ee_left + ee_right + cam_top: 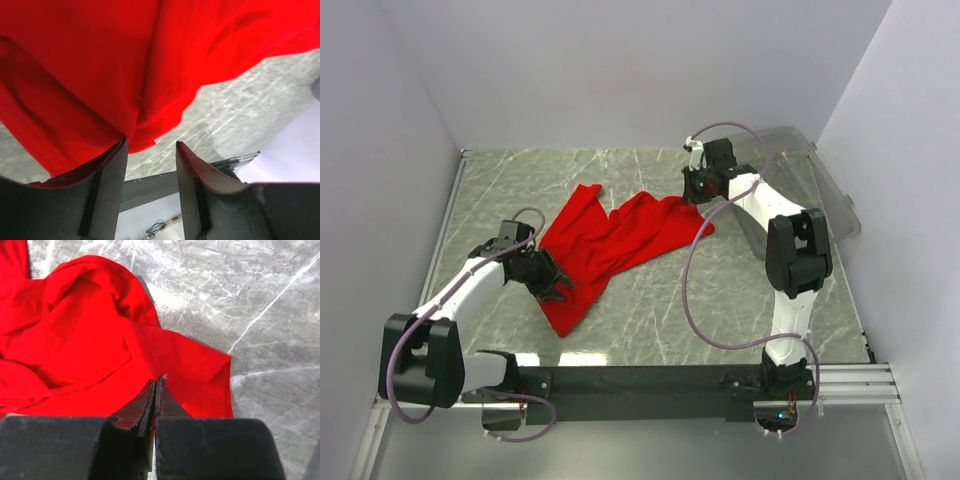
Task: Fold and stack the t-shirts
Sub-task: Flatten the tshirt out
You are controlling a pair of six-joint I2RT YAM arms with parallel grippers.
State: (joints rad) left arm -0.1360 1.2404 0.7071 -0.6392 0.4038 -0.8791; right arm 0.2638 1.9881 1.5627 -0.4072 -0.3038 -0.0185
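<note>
A bright red t-shirt (610,245) lies crumpled and partly spread on the marble table (720,300), running from the middle toward the near left. My left gripper (553,285) hovers at the shirt's near-left part. In the left wrist view it (150,145) stands open, with the red cloth (125,60) hanging just past the fingertips and brushing the left finger (112,165); the gap itself is empty. My right gripper (697,190) is at the shirt's far-right edge. In the right wrist view its (156,380) jaws are pressed together on a fold of the cloth (90,350).
A clear plastic bin (805,165) stands at the back right, behind the right arm. White walls close the table in on the left, back and right. The black base rail (650,378) runs along the near edge.
</note>
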